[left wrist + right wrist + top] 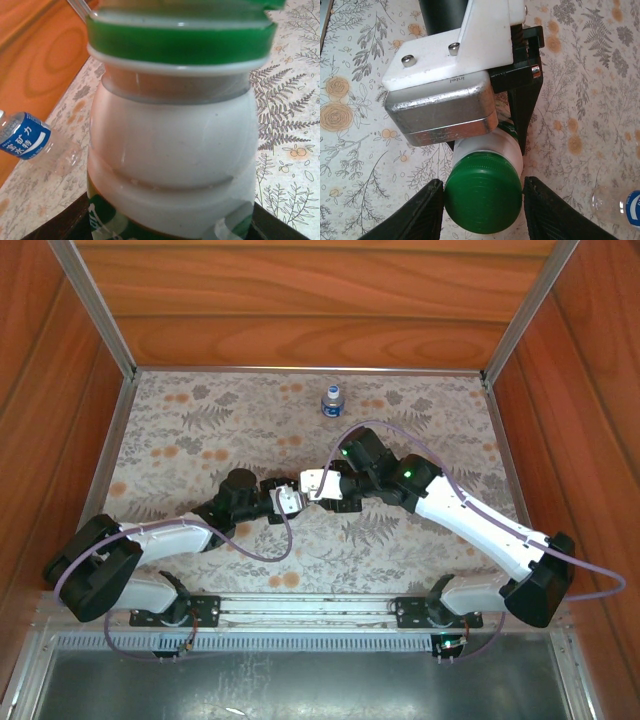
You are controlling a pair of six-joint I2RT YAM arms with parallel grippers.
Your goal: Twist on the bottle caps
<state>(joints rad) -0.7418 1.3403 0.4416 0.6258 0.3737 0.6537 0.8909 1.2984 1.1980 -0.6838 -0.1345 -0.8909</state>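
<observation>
My left gripper is shut on the lower body of the white bottle, with its dark fingers at both bottom corners. The green cap sits on the bottle's neck. In the right wrist view the bottle points at the camera, and my right gripper has a black finger against each side of the green cap. Both grippers meet at mid-table. The clear bottle with the blue label stands apart at the back.
The flowered tablecloth covers the table, and wooden walls close it in at the back and sides. The clear bottle shows at the right edge of the right wrist view and at the left of the left wrist view.
</observation>
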